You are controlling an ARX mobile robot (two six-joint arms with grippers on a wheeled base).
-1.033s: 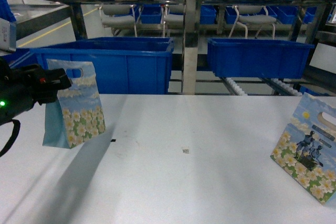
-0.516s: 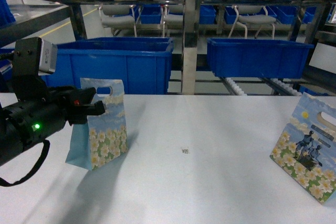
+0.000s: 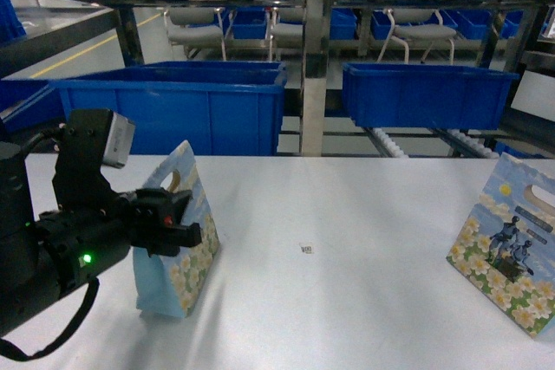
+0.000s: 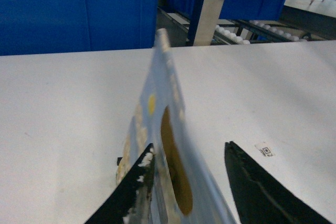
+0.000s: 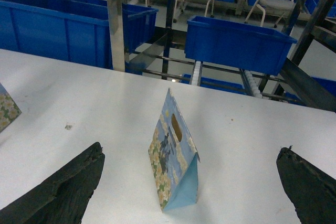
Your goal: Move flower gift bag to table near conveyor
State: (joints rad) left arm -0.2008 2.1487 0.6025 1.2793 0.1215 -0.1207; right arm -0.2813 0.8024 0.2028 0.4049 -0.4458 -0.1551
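1. The left hand (image 3: 182,230) grasps the flower gift bag (image 3: 186,257) by its top, standing on the white worktop (image 3: 347,301).
2. The left wrist view shows the bag's oval handle cutout, fingers (image 4: 131,192) either side.
3. The right hand (image 5: 189,192) is spread wide, released, above a second paper bag (image 5: 173,156).

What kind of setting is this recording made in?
Probably a warehouse or packing line: large blue plastic bins sit on a steel-framed roller conveyor behind a wide white table, with more bins on racks beyond.
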